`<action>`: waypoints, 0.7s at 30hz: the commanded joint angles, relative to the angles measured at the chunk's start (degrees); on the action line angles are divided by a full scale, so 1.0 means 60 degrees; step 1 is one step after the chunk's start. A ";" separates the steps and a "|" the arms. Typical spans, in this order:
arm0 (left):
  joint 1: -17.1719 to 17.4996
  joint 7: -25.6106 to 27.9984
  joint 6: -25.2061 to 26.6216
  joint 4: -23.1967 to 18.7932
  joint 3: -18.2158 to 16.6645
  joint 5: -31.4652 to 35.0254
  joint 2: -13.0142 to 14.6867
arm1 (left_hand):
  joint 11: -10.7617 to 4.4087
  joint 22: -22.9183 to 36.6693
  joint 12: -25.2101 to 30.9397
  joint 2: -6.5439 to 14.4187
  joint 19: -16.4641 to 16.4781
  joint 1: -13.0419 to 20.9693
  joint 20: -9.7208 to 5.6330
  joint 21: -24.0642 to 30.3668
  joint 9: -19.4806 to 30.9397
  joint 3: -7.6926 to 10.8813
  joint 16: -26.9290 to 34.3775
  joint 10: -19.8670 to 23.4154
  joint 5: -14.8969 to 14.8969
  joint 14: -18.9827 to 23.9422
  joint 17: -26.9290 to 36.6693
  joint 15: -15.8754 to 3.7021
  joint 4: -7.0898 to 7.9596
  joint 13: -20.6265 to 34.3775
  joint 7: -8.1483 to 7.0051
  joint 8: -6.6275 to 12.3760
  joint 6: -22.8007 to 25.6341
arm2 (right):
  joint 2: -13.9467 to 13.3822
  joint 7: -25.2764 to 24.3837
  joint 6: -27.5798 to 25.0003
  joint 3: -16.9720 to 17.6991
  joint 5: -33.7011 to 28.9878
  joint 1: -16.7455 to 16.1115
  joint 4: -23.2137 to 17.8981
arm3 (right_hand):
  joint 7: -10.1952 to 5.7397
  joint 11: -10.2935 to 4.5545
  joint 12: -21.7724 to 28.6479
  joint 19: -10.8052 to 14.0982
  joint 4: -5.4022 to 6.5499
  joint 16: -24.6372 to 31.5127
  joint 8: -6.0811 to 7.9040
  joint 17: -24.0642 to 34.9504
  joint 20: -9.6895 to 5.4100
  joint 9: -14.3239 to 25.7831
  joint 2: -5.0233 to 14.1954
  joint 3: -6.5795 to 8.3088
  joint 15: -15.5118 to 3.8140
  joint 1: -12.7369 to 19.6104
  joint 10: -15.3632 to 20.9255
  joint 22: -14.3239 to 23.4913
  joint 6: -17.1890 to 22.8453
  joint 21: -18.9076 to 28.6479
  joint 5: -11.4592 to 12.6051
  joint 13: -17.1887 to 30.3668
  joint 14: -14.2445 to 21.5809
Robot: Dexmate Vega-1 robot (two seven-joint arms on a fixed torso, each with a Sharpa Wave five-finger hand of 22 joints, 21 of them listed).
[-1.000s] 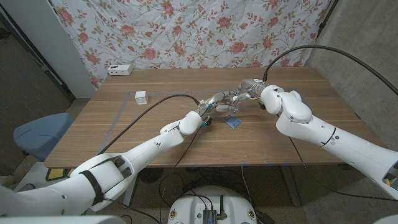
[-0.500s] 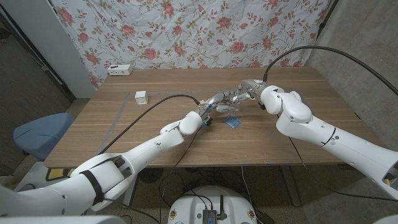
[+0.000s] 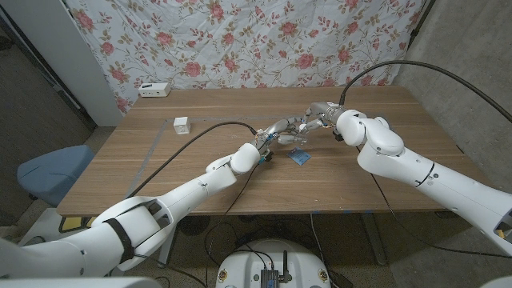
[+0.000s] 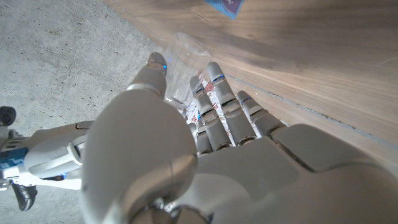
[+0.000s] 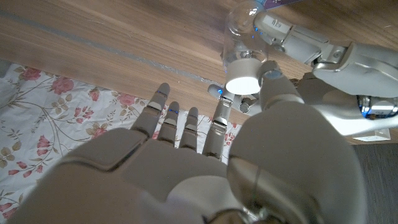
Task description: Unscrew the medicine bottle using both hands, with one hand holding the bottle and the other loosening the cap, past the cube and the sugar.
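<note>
A clear medicine bottle (image 5: 241, 37) with a white cap (image 5: 244, 79) is held above the table's middle. My left hand (image 3: 274, 133) grips its body, with the fingers (image 4: 219, 99) wrapped round the clear wall (image 4: 184, 55). My right hand (image 3: 318, 115) meets it from the other side, its thumb (image 5: 273, 84) and one fingertip (image 5: 219, 99) pinching the cap while the other fingers spread. The blue sugar packet (image 3: 300, 156) lies on the table just below the hands. A white cube (image 3: 182, 125) sits far to the left.
A white box (image 3: 154, 90) sits at the wooden table's (image 3: 384, 172) back left edge. A black cable (image 3: 192, 136) crosses the table to my left arm. A flowered cloth (image 3: 240, 40) hangs behind, and a blue chair (image 3: 48, 172) stands left of the table.
My right arm has shifted very slightly at the elbow. Both hands and the bottle stay where they were.
</note>
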 commanded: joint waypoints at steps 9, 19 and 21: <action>-0.0083 -0.0037 -0.0123 0.0184 0.0017 -0.0031 -0.0054 | -0.0124 -0.0003 0.0092 0.0106 0.0051 0.0008 -0.1271 -0.0018 0.0032 0.0161 0.0011 0.0198 0.0050 0.0104 0.0009 -0.0989 0.0022 0.0039 -0.0102 -0.0022 0.0000 | -0.0152 -0.0241 0.0161 0.0268 0.1083 0.0007 0.0034 | -0.0227 -0.0160 -0.0056 0.0024 -0.0027 0.0006 0.0084 0.0054 -0.0017 0.0044 0.0359 0.0228 -0.0121 0.0447 -0.0026 0.0038 0.0031 -0.0024 0.0034 0.0043 -0.0019; -0.0106 -0.0022 -0.0148 0.0231 0.0029 -0.0023 -0.0083 | -0.0124 -0.0003 0.0097 0.0102 0.0057 -0.0017 -0.1272 -0.0017 0.0033 0.0191 0.0013 0.0212 0.0049 0.0114 0.0010 -0.0984 0.0021 0.0040 -0.0092 -0.0018 0.0016 | -0.0279 -0.0438 0.0375 0.0418 0.1713 -0.0014 0.0049 | -0.0398 -0.0243 -0.0074 -0.0002 -0.0053 -0.0016 0.0100 0.0052 -0.0064 0.0003 0.0580 0.0346 -0.0162 0.0733 -0.0069 0.0036 0.0039 -0.0036 0.0016 0.0042 -0.0065; -0.0114 -0.0027 -0.0148 0.0238 0.0035 -0.0020 -0.0087 | -0.0125 -0.0003 0.0096 0.0102 0.0058 -0.0023 -0.1269 -0.0017 0.0033 0.0197 0.0014 0.0208 0.0049 0.0117 0.0010 -0.0982 0.0021 0.0040 -0.0097 -0.0019 0.0014 | -0.0300 -0.0502 0.0435 0.0481 0.1877 -0.0045 0.0056 | -0.0464 -0.0261 -0.0074 -0.0010 -0.0063 -0.0021 0.0118 0.0050 -0.0076 -0.0007 0.0617 0.0370 -0.0179 0.0798 -0.0071 0.0036 0.0084 -0.0038 0.0017 0.0041 -0.0074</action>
